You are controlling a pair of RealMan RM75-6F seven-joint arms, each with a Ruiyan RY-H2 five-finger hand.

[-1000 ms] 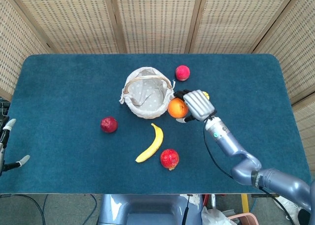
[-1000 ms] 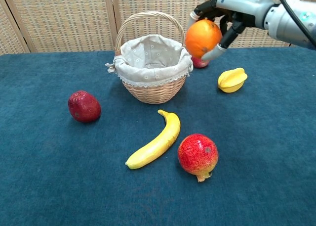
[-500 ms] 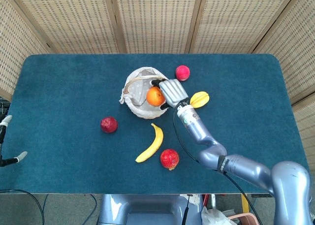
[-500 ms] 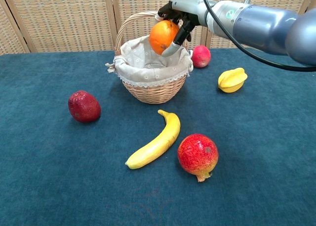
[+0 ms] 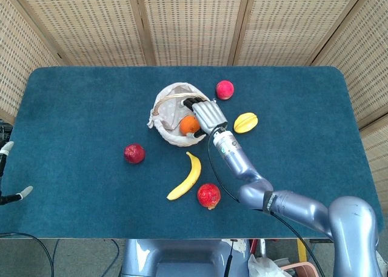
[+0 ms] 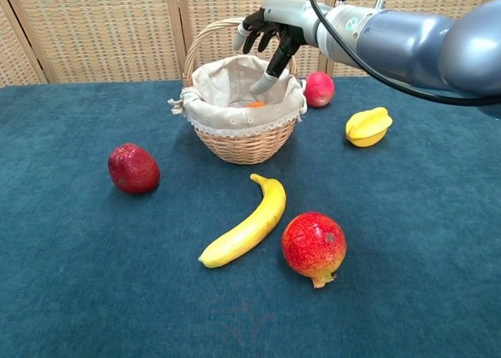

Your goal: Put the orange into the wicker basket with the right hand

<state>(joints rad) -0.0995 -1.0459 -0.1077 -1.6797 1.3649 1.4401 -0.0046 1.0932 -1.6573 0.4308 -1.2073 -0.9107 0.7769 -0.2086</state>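
Observation:
The orange lies inside the cloth-lined wicker basket; in the chest view only its top peeks over the basket's rim. My right hand hovers just above the basket's right side with its fingers spread and nothing in them, seen in the chest view beside the basket handle. Only a sliver of my left hand shows at the far left edge of the head view, off the table; its state is unclear.
On the blue table lie a banana, a pomegranate, a dark red fruit, a pink-red fruit and a yellow starfruit. Wicker screens stand behind the table.
My right hand carried the orange leftward over the basket and let it go; the orange dropped into the basket and the fingers spread apart.

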